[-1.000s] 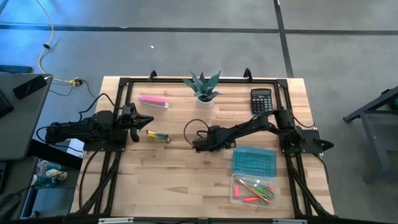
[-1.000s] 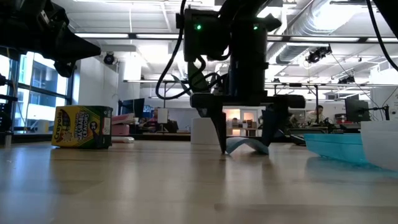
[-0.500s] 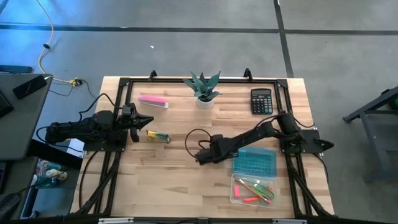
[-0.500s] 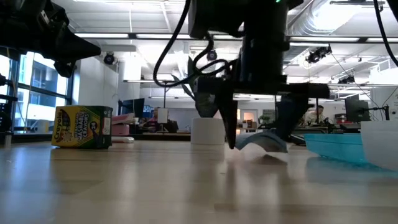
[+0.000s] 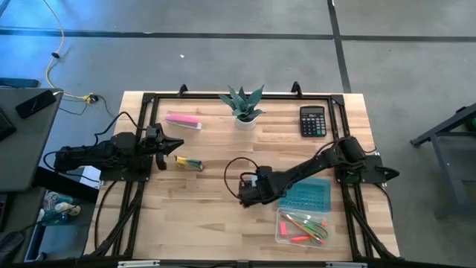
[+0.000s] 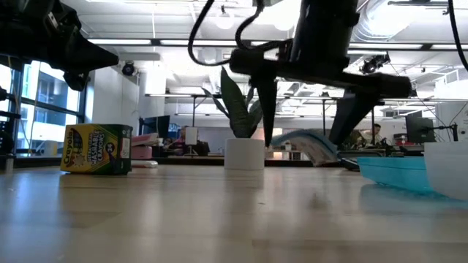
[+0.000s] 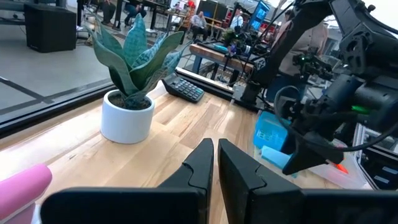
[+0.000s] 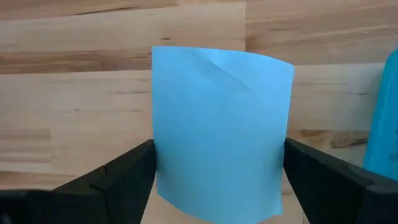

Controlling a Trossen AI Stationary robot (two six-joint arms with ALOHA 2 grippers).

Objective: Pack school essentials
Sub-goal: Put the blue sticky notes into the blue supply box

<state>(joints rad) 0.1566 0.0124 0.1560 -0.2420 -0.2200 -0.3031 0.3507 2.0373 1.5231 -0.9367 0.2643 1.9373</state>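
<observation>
Right wrist view: my right jaws (image 8: 217, 180) are pinching the blue notepad (image 8: 221, 124); I'm keeping it level, heading four o'clock to the clear box (image 5: 303, 227).

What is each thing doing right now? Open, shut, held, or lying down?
Right tool: holding the notepad.
Notepad: lifted, bent.
Left tool: shut, empty.
Clear box: open, pens inside.
Blue lid: off, beside box.
Crayon box: lying flat.
Plant: upright.
</observation>
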